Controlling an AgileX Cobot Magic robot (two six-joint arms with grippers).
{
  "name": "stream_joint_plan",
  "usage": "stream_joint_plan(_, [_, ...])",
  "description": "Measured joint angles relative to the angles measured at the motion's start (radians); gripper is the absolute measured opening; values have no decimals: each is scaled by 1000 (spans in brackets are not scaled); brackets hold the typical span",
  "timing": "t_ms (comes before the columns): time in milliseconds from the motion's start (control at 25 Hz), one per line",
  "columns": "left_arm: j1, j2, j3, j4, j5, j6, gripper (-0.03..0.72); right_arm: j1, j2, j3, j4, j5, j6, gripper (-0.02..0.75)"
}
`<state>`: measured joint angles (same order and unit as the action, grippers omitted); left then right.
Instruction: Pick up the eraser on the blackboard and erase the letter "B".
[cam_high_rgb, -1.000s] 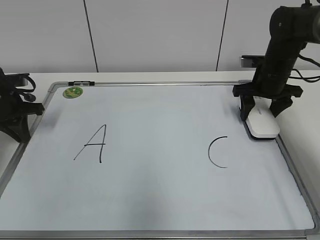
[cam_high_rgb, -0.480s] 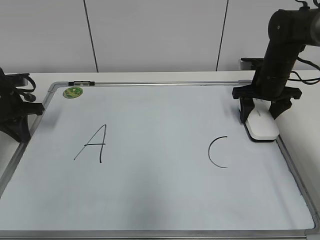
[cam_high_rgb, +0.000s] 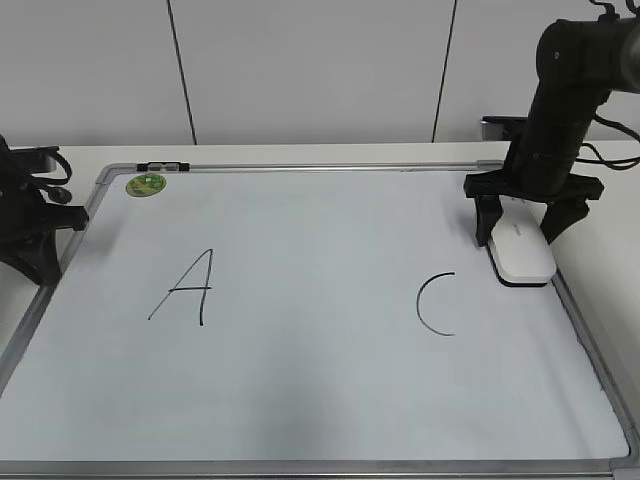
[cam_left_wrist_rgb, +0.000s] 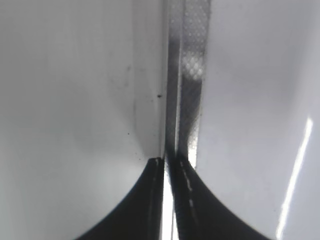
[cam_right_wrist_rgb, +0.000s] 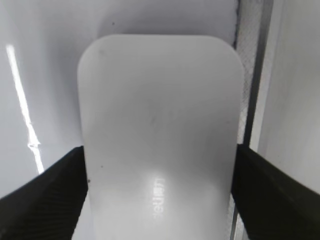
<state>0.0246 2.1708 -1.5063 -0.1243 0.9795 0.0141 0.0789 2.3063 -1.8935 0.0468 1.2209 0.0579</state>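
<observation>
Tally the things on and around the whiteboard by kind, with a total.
Boards: 1, the blackboard
Handwritten letters: 2, the A and the C; no B shows
Erasers: 1, the eraser, between the right gripper's jaws
Magnets: 1, the green magnet
Grippers: 2, counting the left gripper
Total: 7

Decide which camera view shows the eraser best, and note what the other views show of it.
The right wrist view shows the eraser best: it fills the frame between the right gripper's fingers, grey lettering visible. The exterior view shows the eraser small, by the blackboard's right frame under that gripper. The left wrist view shows none of it.
</observation>
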Motion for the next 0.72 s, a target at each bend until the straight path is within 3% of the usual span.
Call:
stream_joint_plan(400, [0,2,-15,0,9,0,56,-2,-57,0,-35,0,2,671])
stream_joint_plan(480, [0,2,-27,19,18,0,133,-2,-74,0,-38,0,2,671])
stream_joint_plan(720, [0,-38,-47,115,15,-40,500,-2,-113,0,-38,0,2,671])
